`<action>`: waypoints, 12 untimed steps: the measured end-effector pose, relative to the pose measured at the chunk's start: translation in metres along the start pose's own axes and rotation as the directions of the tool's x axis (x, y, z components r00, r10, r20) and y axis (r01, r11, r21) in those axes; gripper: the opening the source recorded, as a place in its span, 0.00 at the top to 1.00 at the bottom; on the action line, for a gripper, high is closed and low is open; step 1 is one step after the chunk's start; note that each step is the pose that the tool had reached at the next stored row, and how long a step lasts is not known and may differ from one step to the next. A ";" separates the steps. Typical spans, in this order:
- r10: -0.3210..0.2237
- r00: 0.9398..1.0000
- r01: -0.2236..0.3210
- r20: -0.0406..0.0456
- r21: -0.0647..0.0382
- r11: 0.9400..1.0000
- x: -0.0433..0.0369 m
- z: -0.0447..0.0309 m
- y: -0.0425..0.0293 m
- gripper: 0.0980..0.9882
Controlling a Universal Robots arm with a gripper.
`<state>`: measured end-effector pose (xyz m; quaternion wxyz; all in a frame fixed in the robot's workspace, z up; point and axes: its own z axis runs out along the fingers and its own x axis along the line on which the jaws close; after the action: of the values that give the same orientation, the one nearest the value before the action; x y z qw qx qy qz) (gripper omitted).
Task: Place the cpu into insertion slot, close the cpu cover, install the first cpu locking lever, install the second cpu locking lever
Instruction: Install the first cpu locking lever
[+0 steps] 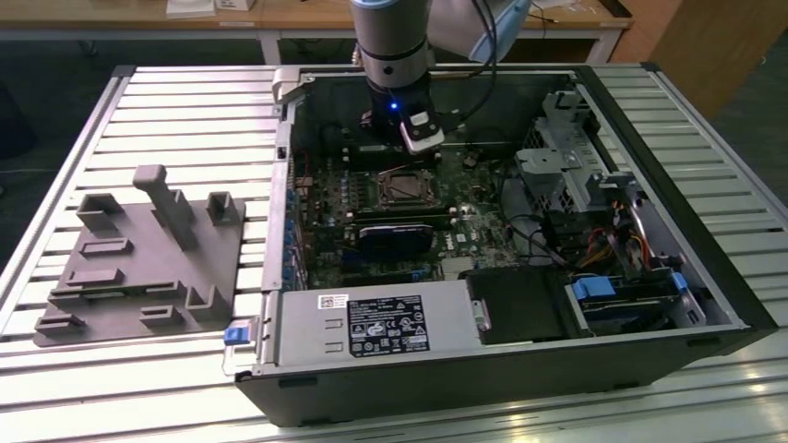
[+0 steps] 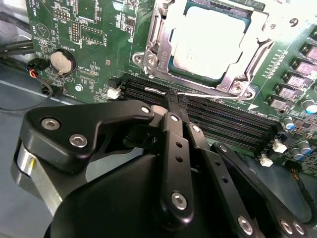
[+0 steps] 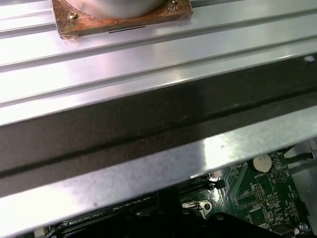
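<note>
The claw (image 2: 172, 103), closed tight, touches the thin locking lever (image 2: 208, 95) just beside the cpu cover (image 2: 159, 37); steady pressure should keep its tip from slipping off.

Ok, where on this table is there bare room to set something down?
Bare slats lie on the table between the grey fixture and the far edge, and along the computer case on the exterior view's right. Inside the case is crowded around the arm.
</note>
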<state>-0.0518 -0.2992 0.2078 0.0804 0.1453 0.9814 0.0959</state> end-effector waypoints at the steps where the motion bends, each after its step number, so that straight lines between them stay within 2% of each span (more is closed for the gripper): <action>1: 0.003 1.000 -0.003 0.001 0.000 1.000 0.0000 0.0002 0.0000 0.99; 12: 0.034 0.999 -0.034 0.007 0.005 0.999 -0.0002 0.0026 -0.0004 0.99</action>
<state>-0.0513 -0.2992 0.2052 0.0821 0.1623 0.9788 0.0943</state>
